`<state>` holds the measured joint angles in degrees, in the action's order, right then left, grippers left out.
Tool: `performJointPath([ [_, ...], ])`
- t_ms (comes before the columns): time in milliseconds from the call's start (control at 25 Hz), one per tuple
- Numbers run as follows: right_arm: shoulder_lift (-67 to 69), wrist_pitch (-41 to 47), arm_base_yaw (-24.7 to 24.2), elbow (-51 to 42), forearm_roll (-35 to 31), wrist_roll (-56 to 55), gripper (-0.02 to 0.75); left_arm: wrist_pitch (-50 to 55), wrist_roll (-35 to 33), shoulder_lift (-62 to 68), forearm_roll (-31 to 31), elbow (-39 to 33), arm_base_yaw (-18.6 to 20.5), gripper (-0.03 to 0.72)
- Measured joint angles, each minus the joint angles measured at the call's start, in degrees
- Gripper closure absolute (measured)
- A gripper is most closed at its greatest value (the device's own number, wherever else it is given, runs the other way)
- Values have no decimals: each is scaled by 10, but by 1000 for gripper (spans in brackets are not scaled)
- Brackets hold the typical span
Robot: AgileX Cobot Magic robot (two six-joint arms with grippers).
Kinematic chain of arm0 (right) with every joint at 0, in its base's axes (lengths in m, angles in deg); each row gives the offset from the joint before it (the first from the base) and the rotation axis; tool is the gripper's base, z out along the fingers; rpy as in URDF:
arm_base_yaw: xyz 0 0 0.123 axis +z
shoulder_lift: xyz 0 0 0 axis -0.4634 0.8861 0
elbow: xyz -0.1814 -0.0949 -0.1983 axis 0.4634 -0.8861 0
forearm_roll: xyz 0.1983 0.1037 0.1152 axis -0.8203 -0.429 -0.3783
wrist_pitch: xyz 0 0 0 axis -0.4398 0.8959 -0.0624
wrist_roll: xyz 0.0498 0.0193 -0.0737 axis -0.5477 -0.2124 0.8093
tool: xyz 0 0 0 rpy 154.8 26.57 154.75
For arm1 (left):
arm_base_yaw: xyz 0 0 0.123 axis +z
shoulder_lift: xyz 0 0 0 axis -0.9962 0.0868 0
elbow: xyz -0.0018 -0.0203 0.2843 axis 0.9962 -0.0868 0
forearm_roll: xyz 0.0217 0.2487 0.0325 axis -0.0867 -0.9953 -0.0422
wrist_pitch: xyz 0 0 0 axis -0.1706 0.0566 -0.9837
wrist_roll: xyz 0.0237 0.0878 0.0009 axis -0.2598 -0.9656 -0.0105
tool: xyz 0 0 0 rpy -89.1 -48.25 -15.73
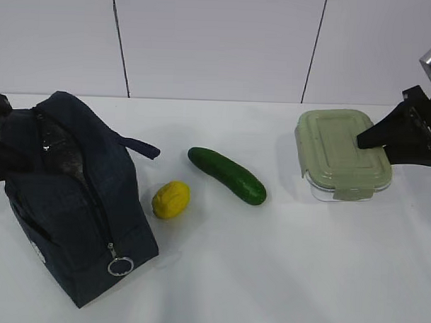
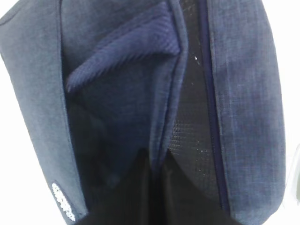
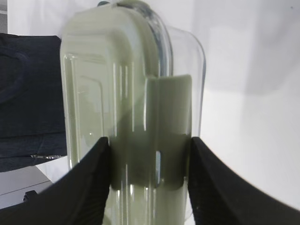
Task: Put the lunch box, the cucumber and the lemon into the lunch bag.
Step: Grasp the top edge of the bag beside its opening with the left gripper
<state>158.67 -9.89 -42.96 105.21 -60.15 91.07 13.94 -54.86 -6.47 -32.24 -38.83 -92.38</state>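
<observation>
The lunch box (image 1: 341, 153), clear glass with a sage-green clip-tab lid, is located at the table's (image 1: 268, 277) right and is clamped by the right gripper (image 3: 149, 176). The left gripper's closure cannot be determined.

lab: bare white table (image 1: 268, 277), panelled white wall (image 1: 220, 41).

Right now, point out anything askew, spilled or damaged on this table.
Nothing spilled or damaged. The lunch bag sits with its top unzipped. The lemon and cucumber lie loose on the table. The right end effector clamps the lunch box by its end.
</observation>
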Motion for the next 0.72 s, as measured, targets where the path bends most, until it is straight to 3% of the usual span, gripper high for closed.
performJointPath([
  [360, -6, 4, 73, 0, 0, -6, 374, 56, 3, -6, -13, 1, 0, 694],
  [720, -17, 4, 94, 0, 0, -33, 374, 60, 32, -25, -49, 1, 0, 694],
])
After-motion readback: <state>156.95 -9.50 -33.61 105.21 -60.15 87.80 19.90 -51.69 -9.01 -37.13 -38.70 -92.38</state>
